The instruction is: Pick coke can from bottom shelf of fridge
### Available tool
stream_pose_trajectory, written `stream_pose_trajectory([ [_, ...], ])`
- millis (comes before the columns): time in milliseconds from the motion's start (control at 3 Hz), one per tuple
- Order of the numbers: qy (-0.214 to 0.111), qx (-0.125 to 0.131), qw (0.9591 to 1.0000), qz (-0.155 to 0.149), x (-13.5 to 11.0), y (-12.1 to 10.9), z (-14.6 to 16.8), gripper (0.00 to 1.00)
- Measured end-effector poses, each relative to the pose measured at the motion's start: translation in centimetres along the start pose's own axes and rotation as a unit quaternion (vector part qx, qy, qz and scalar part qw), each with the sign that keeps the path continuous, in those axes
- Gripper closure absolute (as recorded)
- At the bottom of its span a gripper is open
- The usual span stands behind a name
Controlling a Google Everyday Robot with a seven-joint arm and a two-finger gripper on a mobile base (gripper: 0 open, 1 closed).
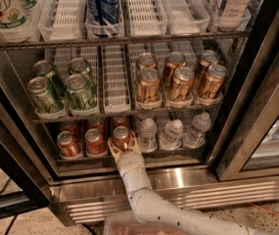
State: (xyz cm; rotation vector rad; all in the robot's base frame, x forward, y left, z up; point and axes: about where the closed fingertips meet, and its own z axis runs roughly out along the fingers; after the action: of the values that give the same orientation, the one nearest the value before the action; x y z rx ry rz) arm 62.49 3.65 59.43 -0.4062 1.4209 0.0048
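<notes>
At the foot of the tall dark-framed glass-door fridge (202, 180), the bottom shelf (188, 152) of dark wire holds, from the left, two lanes of spare small red aluminium cans (68, 145). Next comes the coke can (122, 136), red with a silver top, upright at the front of the third lane. The pale two-finger gripper (123, 145) reaches up to it. Its fingers (134, 143) are spread about as wide as the can, one on each side low down, and do not look clamped yet. Clear plastic water bottles (148, 133) stand just to the right. Closing off-centre could tip the can or nudge a neighbour, and such a low hold may slip when pulling out.
</notes>
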Motion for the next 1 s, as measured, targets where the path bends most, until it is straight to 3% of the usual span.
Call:
stream_pose_trajectory([
  [333,0.0,0.0,1.0,0.0,-0.01,0.0,0.01,1.0],
  [1000,0.0,-0.012,0.9999,0.008,-0.84,0.01,-0.09,1.0],
])
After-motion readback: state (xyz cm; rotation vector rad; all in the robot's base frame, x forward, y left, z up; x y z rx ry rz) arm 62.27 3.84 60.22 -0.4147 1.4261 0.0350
